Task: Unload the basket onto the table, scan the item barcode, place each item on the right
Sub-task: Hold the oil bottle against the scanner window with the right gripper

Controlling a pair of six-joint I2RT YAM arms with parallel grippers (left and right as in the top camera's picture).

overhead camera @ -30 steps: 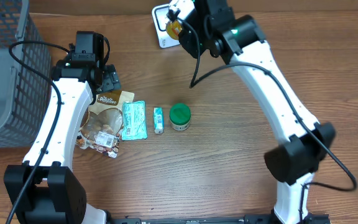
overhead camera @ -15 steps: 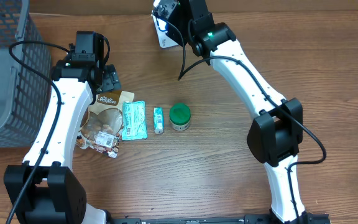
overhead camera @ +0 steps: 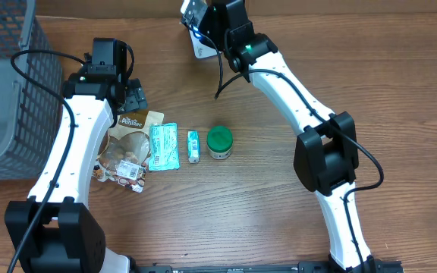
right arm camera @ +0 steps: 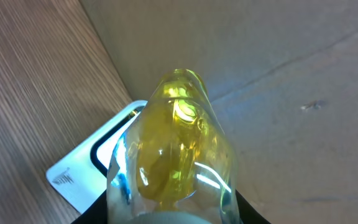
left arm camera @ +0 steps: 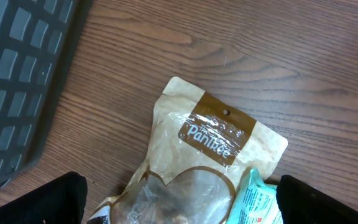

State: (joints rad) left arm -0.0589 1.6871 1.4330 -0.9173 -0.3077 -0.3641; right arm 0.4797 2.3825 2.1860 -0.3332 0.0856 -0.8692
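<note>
A clear bottle of yellow liquid (right arm camera: 176, 143) fills the right wrist view, and my right gripper (right arm camera: 169, 214) is shut on it, black fingers on either side of it. Right under and behind the bottle lies the white barcode scanner (right arm camera: 82, 171). From overhead the right gripper (overhead camera: 203, 19) hangs over the scanner (overhead camera: 198, 47) at the table's back edge; the bottle itself is hidden there by the arm. My left gripper (overhead camera: 131, 97) stands open above the top of a brown snack bag (left arm camera: 210, 137) with nothing between its fingers.
On the table in a row lie the snack bag (overhead camera: 131, 140), a teal packet (overhead camera: 163, 145), a small green tube (overhead camera: 193, 145) and a green-lidded jar (overhead camera: 219, 142). A grey mesh basket (overhead camera: 6, 83) stands at the far left. A cardboard wall rises behind the scanner.
My right arm has swung left and back, carrying the bottle over the scanner. The left arm has not moved.
</note>
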